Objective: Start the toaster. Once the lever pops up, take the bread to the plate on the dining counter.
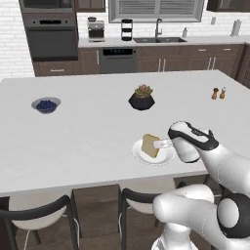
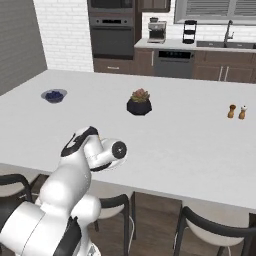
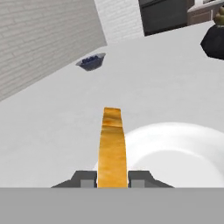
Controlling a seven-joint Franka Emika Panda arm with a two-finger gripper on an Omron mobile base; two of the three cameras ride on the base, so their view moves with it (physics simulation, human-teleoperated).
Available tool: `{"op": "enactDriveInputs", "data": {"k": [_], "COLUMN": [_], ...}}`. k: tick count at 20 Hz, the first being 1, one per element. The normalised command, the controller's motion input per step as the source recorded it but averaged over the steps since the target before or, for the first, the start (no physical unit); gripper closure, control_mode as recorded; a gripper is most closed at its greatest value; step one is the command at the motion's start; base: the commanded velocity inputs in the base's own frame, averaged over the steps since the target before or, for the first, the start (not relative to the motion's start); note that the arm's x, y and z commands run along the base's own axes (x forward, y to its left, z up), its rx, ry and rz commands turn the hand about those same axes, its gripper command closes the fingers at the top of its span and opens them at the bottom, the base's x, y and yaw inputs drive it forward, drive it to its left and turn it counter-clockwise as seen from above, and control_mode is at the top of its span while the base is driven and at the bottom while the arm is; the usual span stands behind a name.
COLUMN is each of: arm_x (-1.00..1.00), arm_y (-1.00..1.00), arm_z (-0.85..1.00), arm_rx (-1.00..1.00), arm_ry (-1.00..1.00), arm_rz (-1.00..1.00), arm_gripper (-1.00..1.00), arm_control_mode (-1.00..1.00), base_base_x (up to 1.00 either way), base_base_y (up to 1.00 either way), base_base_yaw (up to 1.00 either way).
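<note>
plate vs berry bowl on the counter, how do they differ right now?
The plate is white and shallow; the bowl is grey-blue and deeper. The plate sits near the counter's front edge by the gripper; the bowl sits far off to its left. Blue berries fill the bowl; over the plate the gripper holds the bread on edge. Both are round.

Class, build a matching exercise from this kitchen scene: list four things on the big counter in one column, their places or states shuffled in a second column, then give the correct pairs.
Things:
1. bread
2. plate
3. bowl of blue berries
4. potted plant

Places or states:
A. far left side of the dining counter
B. held on edge between the fingers of the gripper
C. near the counter's middle
D. near the counter's front edge, under the slice

Pairs: 1-B, 2-D, 3-A, 4-C
</note>
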Motion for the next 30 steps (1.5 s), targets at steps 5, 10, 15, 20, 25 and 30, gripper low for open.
{"op": "enactDriveInputs", "data": {"k": [5, 10, 15, 20, 25, 30], "arm_x": [0.05, 0.25, 0.16, 0.01, 0.02, -0.07], "arm_y": [0.02, 0.00, 0.00, 0.00, 0.00, -0.24], "arm_z": [-0.02, -0.08, -0.19, -0.33, -0.18, 0.00], "arm_rx": [-0.06, -0.04, -0.01, -0.01, -0.03, -0.05], "arm_ry": [0.10, 0.11, 0.09, 0.01, 0.00, 0.00], "arm_rz": [-0.05, -0.04, -0.02, 0.00, -0.01, -0.11], "arm_gripper": [1.00, 1.00, 1.00, -1.00, -1.00, -1.00], "arm_control_mode": [-1.00, -1.00, -1.00, -1.00, -1.00, -1.00], "base_base_x": [0.00, 0.00, 0.00, 0.00, 0.00, 0.00], "base_base_y": [0.00, 0.00, 0.00, 0.00, 0.00, 0.00], "base_base_yaw": [0.00, 0.00, 0.00, 0.00, 0.00, 0.00]}}
